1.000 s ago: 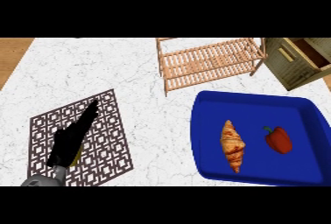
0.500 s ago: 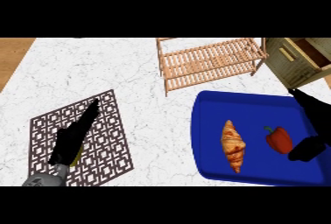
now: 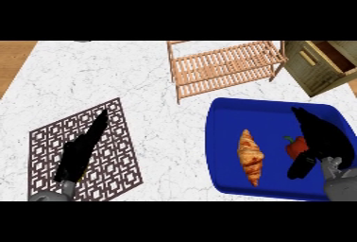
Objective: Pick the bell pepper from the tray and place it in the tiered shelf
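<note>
- Now the right robot hand point(image 3: 322, 142) sits over the blue tray point(image 3: 226, 142), fingers extended and apart, thumb low, touching or just beside the red bell pepper point(image 3: 295, 147); nothing is clamped.
- Bell pepper lies in the tray, right of the croissant point(image 3: 251, 156).
- Best to curl fingers and thumb round the pepper's body, not its stem, keeping off the croissant.
- Lift above the tray's rim first; the wooden tiered shelf point(image 3: 223, 66) stands beyond the tray, with bare desk point(image 3: 105, 71) to its left.
- Left robot hand point(image 3: 82, 149) rests flat, fingers straight, on the patterned mat point(image 3: 115, 160), well apart from the tray.

Right robot hand point(image 3: 322, 139) open beside bell pepper point(image 3: 295, 147) on tray point(image 3: 223, 142).
</note>
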